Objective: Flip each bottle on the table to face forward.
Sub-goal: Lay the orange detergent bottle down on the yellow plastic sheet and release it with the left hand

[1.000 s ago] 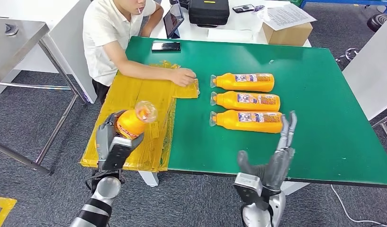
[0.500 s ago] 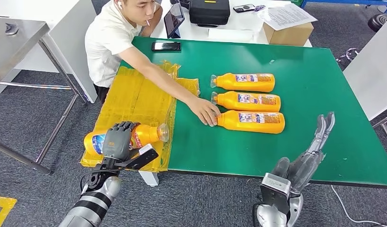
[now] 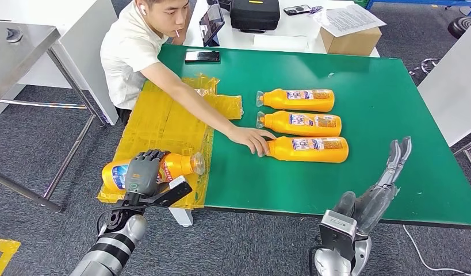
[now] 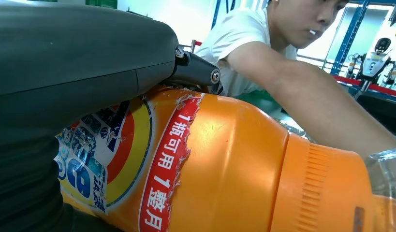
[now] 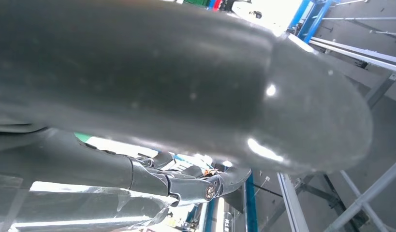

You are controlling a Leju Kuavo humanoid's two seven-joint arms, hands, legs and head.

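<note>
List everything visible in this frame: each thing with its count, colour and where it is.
bottles: four, orange; three lie in a row on the green table, one lies on the yellow sheet in the left hand.
green table: one, centre.
yellow sheet: one, over the table's left edge.
phone: one, black, table's far left corner.
cardboard box: one, brown, on the white table behind.
black case: one, on the white table.
person's hand: one, touching the nearest bottle's cap end.
left hand: grips the bottle on the sheet.
right hand: open, over the table's near edge.
</note>
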